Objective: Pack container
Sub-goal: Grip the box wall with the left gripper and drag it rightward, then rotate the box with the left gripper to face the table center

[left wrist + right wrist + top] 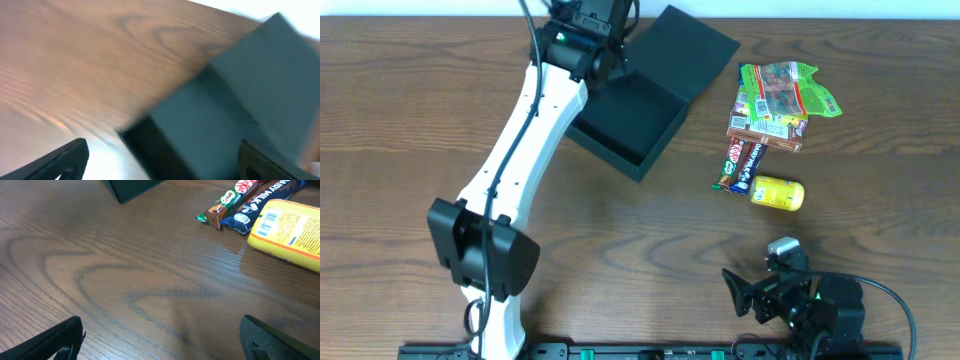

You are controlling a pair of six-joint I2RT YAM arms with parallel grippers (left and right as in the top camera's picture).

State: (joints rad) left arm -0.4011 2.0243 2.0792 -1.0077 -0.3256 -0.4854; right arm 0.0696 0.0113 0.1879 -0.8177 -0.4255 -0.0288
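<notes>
The container [630, 122] is a black square box at the back of the table, its flap lid [688, 45] folded open behind it. My left gripper [598, 40] hangs over the box's far left corner. In the left wrist view this gripper [165, 165] is open and holds nothing, with the container [215, 125] and its lid [272, 60] blurred below. My right gripper [752, 292] rests near the front edge. It [162, 342] is open over bare wood. The box interior looks empty in the overhead view.
Snacks lie right of the box: a green packet [788, 88] on a brown packet [767, 130], two chocolate bars [740, 162] and a yellow can [778, 193]. The can [287, 230] and bars [235, 197] show ahead of the right gripper.
</notes>
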